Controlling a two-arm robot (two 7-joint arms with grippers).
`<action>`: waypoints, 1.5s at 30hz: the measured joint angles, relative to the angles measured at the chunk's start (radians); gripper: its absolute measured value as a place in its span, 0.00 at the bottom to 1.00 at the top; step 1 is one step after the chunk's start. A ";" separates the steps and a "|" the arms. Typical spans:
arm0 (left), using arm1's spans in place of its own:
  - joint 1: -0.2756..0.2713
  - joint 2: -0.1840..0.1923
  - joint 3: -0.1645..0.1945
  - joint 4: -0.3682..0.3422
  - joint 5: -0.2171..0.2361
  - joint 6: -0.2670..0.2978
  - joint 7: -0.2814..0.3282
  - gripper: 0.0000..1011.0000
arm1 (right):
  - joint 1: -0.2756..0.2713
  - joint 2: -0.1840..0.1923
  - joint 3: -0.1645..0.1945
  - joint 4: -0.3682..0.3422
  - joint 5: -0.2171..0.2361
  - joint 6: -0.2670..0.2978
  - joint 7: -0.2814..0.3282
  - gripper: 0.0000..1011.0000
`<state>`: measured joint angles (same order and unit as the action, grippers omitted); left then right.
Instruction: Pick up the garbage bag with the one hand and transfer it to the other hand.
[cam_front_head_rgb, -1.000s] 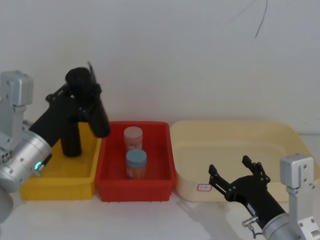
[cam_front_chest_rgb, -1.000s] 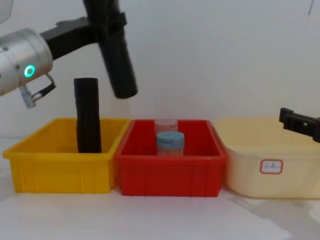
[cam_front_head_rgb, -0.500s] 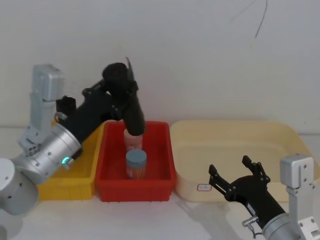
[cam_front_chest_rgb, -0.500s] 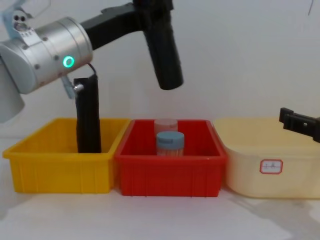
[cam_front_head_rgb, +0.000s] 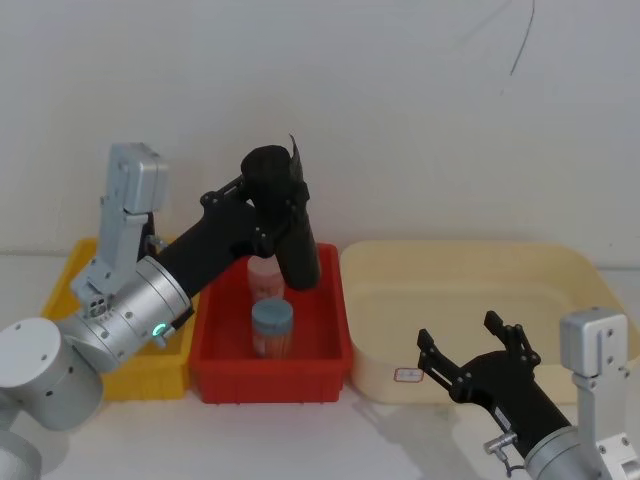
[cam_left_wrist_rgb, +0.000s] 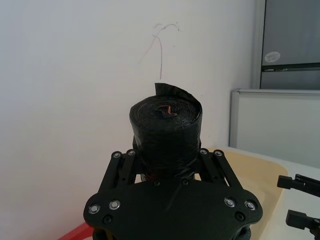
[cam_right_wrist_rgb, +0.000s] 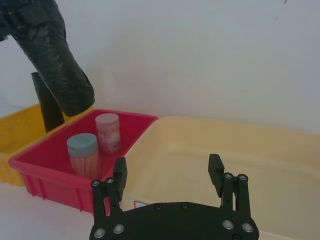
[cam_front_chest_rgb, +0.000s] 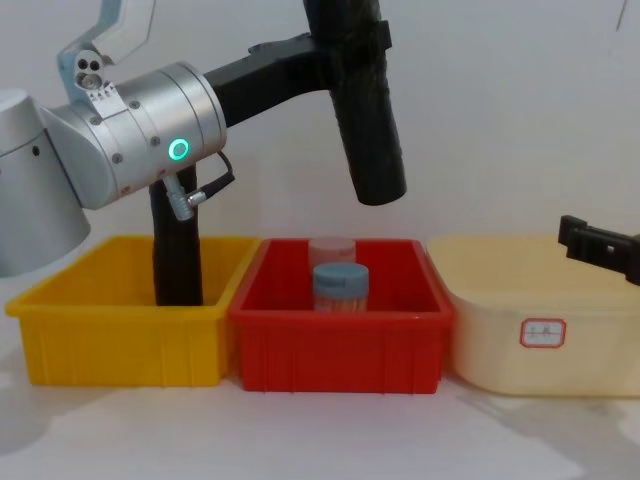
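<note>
I count two matte black, tightly rolled cylinders: the garbage bag (cam_front_head_rgb: 285, 215) and a second black roll (cam_front_chest_rgb: 177, 262). I see three open plastic containers: one yellow rectangular bin (cam_front_chest_rgb: 120, 345), one red rectangular bin (cam_front_chest_rgb: 340, 352) and one larger cream tub (cam_front_chest_rgb: 490, 350). Two small cylindrical jars: a blue-lidded jar (cam_front_head_rgb: 272, 328) and a pink-lidded jar (cam_front_head_rgb: 265, 278). Two black two-finger grippers: the green-lit left gripper (cam_front_head_rgb: 272, 205) and the right gripper (cam_front_head_rgb: 460, 335).

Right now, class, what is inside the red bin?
Two jars: a blue-lidded jar in front and a pink-lidded jar behind it, partly covered by it. The left claw holds the black roll above the bin; the right claw is open.
</note>
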<state>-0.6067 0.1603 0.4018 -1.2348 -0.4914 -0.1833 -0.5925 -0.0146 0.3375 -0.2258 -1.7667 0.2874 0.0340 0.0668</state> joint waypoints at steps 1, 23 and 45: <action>-0.001 0.000 0.001 0.002 -0.001 0.000 -0.001 0.48 | 0.000 0.000 0.000 0.000 0.000 0.000 0.000 0.99; -0.015 -0.002 0.021 0.029 -0.015 -0.001 -0.021 0.48 | 0.051 0.039 -0.029 0.014 -0.028 -0.002 0.089 0.99; -0.018 -0.002 0.024 0.033 -0.018 -0.001 -0.024 0.48 | 0.194 0.046 -0.080 0.135 -0.049 -0.037 0.238 0.99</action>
<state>-0.6244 0.1587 0.4262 -1.2020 -0.5090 -0.1843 -0.6169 0.1796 0.3839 -0.3063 -1.6314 0.2380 -0.0027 0.3046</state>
